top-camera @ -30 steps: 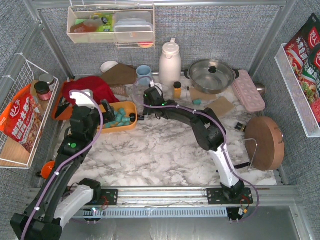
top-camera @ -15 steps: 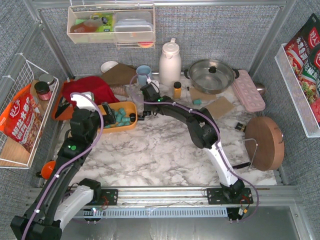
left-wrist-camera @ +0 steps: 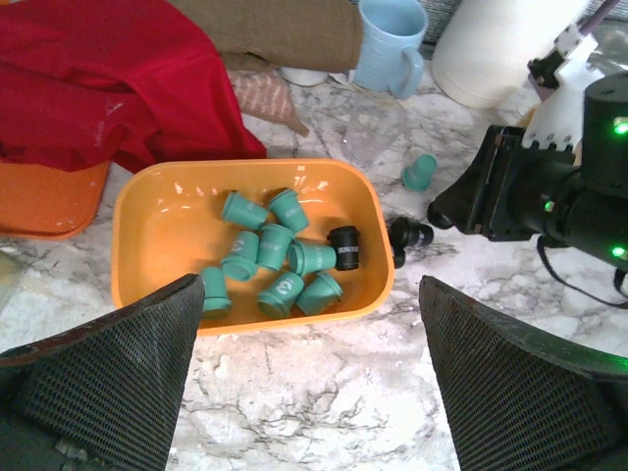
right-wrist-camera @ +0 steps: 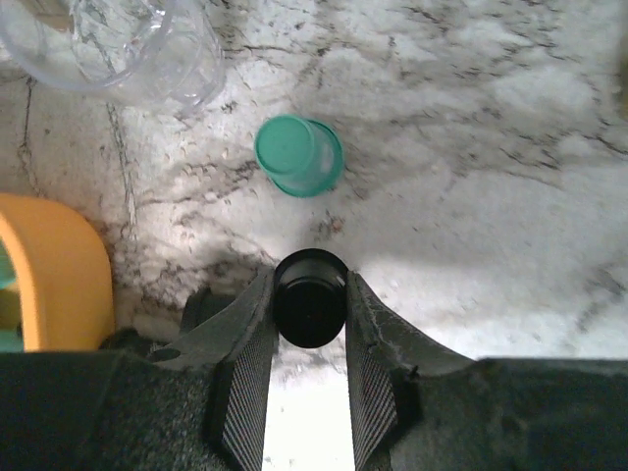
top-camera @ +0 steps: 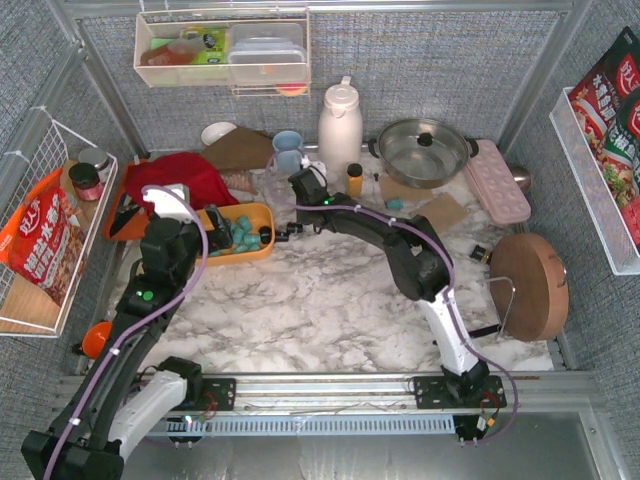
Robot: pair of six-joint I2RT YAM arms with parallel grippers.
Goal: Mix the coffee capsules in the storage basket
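- Right wrist view: the right gripper (right-wrist-camera: 309, 283) clamps its two fingers against the sides of a black capsule (right-wrist-camera: 309, 306), just outside the storage basket (right-wrist-camera: 69, 265).
- A teal capsule (right-wrist-camera: 299, 155) sits alone on the marble table (right-wrist-camera: 491, 147), near a clear glass (right-wrist-camera: 118, 49).
- Left wrist view: the left gripper (left-wrist-camera: 309, 287) hangs spread wide, holding nothing, at the basket's near side.
- Inside the basket lies a cluster of teal coffee capsules (left-wrist-camera: 275, 247), with one black among them.

Black capsule (right-wrist-camera: 309, 302) pinched between right gripper (right-wrist-camera: 309, 287) fingers. Lone teal capsule (right-wrist-camera: 299, 155) just ahead of the gripper, apart. Orange storage basket (left-wrist-camera: 253, 167) at gripper's left: teal capsules (left-wrist-camera: 278, 257) clustered, tipped over, plus second black capsule (left-wrist-camera: 343, 247) on its side.
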